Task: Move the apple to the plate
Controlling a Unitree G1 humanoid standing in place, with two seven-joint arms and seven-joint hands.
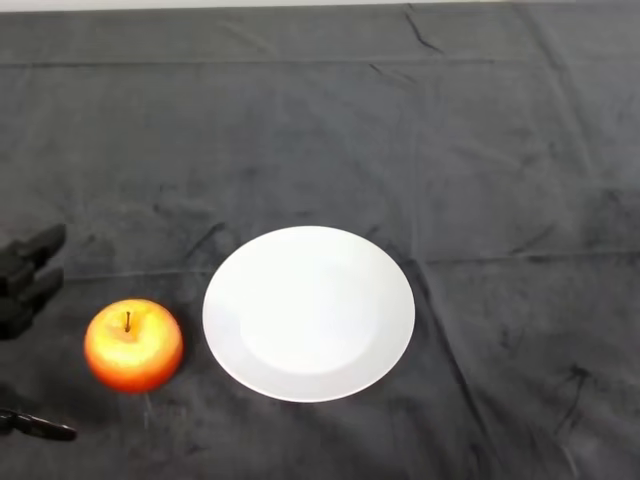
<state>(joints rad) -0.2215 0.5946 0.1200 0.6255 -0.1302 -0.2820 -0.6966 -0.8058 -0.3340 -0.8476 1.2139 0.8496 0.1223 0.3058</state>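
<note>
A red and yellow apple (133,345) stands upright on the dark cloth, stem up, just left of a white plate (309,312). A narrow strip of cloth separates apple and plate. My left hand (25,272) reaches in from the left edge, open. Its thick black fingers (32,248) lie up and to the left of the apple, and the thumb tip (45,429) shows below and to the left. Neither touches the apple. The rest of the hand is out of frame.
The dark cloth (400,130) covers the whole table, with creases running across it behind and to the right of the plate.
</note>
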